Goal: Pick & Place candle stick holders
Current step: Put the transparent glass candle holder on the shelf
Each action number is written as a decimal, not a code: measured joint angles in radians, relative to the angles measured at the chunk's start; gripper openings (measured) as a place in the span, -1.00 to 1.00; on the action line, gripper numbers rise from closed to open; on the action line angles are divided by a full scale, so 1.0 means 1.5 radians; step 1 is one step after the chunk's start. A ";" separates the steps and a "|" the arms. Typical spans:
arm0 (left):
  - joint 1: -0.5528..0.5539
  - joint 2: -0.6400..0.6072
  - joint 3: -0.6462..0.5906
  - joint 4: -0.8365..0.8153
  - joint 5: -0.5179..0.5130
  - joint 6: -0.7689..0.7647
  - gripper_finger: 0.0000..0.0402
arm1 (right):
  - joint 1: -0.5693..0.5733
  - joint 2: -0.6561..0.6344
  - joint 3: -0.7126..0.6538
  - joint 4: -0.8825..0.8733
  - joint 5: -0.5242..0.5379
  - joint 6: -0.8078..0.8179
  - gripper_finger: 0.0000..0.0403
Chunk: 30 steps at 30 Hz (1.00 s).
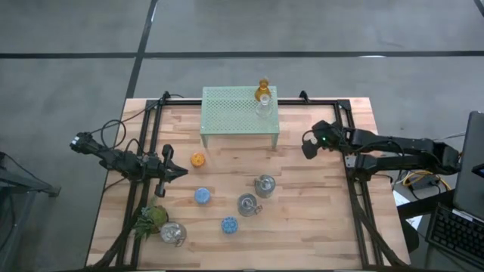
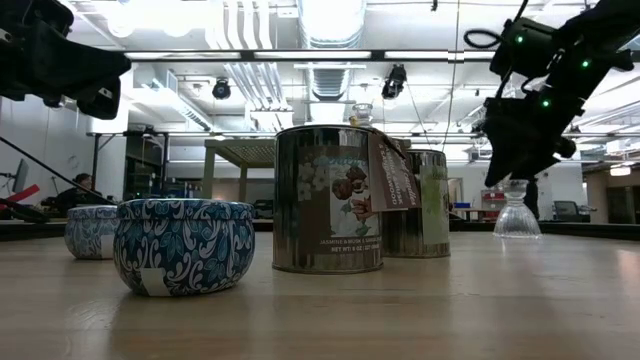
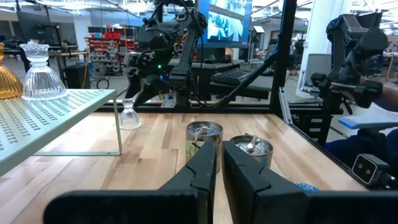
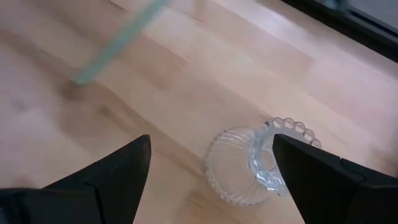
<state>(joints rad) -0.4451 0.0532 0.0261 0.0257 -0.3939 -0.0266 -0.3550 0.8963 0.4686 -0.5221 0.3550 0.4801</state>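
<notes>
A clear glass candle stick holder (image 4: 249, 167) stands on its wide foot on the table, right of the pale-green mesh stand (image 1: 240, 111). My right gripper (image 4: 211, 171) is open just above it, slanting down, with its right finger over the holder's rim and touching nothing; the low view shows the gripper (image 2: 512, 170) over the holder (image 2: 517, 212). An amber holder (image 1: 263, 89) and a clear one (image 1: 263, 106) stand on the mesh stand. The orange one (image 1: 198, 159), two blue (image 1: 202, 196) ones and three silvery tins (image 1: 265, 185) sit on the table. My left gripper (image 1: 181, 172) waits shut at the left.
A green leafy plant (image 1: 151, 219) sits at the near left corner beside a silvery tin (image 1: 173, 233). The black frame rails (image 1: 355, 189) run along both table sides. A clear glass holder stands between the stand's right leg and the right rail.
</notes>
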 joint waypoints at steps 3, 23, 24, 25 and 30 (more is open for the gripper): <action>0.000 0.000 0.000 0.000 0.000 0.000 -0.85 | 0.011 -0.009 0.000 0.037 -0.030 -0.009 0.63; 0.000 0.000 0.000 0.000 0.000 0.000 -0.85 | 0.084 -0.068 0.004 -0.058 -0.027 0.057 0.63; 0.000 0.000 0.000 0.000 0.000 0.000 -0.85 | 0.087 -0.071 0.004 -0.070 -0.021 0.064 0.63; 0.000 0.000 0.000 0.000 0.000 0.000 -0.85 | 0.091 -0.073 0.004 -0.082 -0.011 0.071 0.63; 0.000 0.000 0.000 0.000 0.000 0.000 -0.85 | 0.097 -0.059 -0.009 -0.056 0.031 0.110 0.63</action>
<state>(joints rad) -0.4454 0.0532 0.0261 0.0257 -0.3939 -0.0269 -0.2092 0.8080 0.4556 -0.6058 0.4014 0.6451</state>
